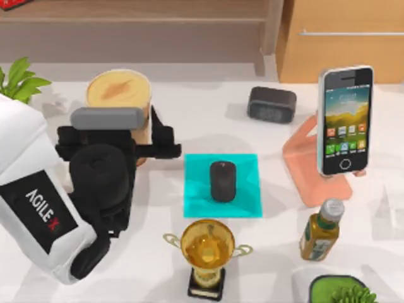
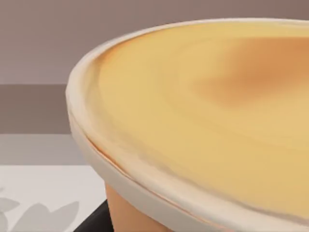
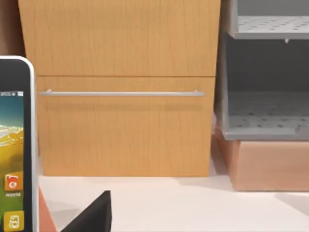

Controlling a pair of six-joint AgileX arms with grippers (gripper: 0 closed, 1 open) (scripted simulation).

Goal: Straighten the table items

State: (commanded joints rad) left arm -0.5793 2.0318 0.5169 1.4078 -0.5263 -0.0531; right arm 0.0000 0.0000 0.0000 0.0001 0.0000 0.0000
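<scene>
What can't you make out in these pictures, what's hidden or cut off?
- Top view: the left end effector sits at the drink cup; the arm hides the cup's lower wall and whether the fingers are closed.
- Left wrist view: the cup's base is cut off by the edge.
- Right wrist view: the smartphone is cut off by the edge.

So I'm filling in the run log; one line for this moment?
left gripper: at cup | mouse: on teal mat | phone: on stand

Trophy [image 1: 207,255] just below mouse [image 1: 222,180]; bare table [image 1: 218,110] above mouse.
</scene>
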